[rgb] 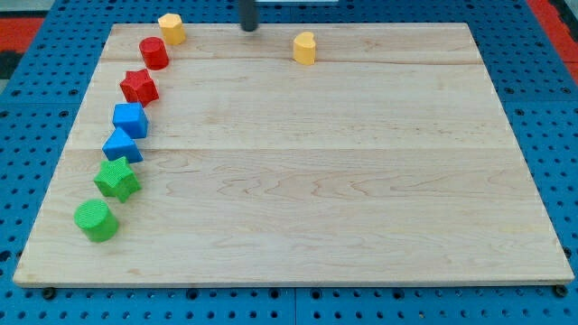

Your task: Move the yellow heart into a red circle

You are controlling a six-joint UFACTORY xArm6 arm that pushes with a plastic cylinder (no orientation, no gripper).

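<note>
The yellow heart [304, 48] stands alone near the view's top, right of centre. The red circle [153, 52] is at the top left, second in a curved row of blocks. My tip [247, 28] is on the board at the top edge. It lies between the two, a short way left of the yellow heart, and touches no block.
The row curves down the board's left side: yellow hexagon [171, 28], red circle, red star [139, 87], blue cube [130, 119], blue triangle [121, 145], green star [116, 178], green circle [96, 219]. The wooden board [316, 199] lies on a blue pegboard.
</note>
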